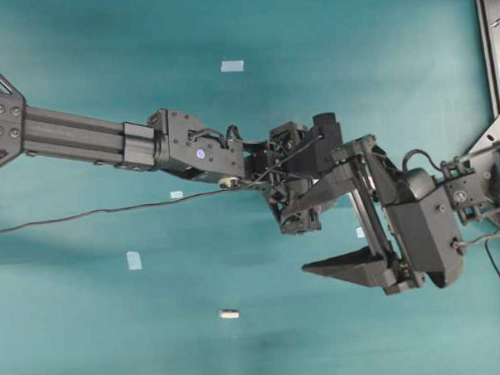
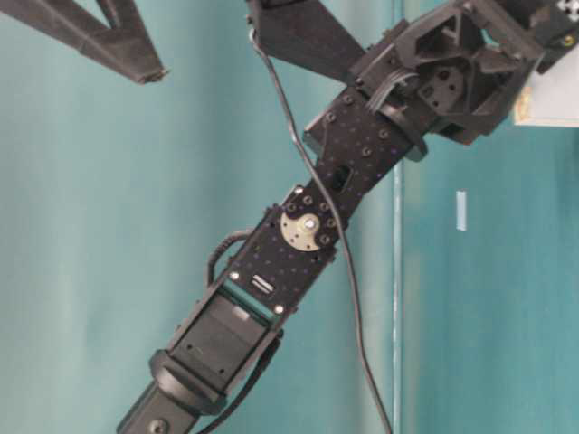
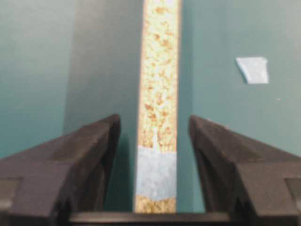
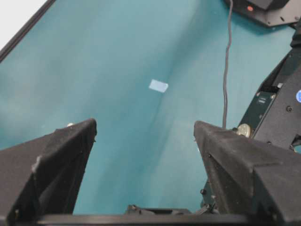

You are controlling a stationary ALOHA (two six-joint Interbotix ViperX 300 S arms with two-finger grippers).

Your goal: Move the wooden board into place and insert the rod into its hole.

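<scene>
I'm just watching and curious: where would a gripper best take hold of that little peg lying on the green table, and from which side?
Probably across its middle, coming straight down from above. The rod lies flat on the table with bare surface all round it, so fingers could close on its long sides. It is too small to see more.

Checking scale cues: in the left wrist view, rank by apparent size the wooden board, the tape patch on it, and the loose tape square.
1. wooden board
2. tape patch, nearer the camera
3. loose tape square
</scene>
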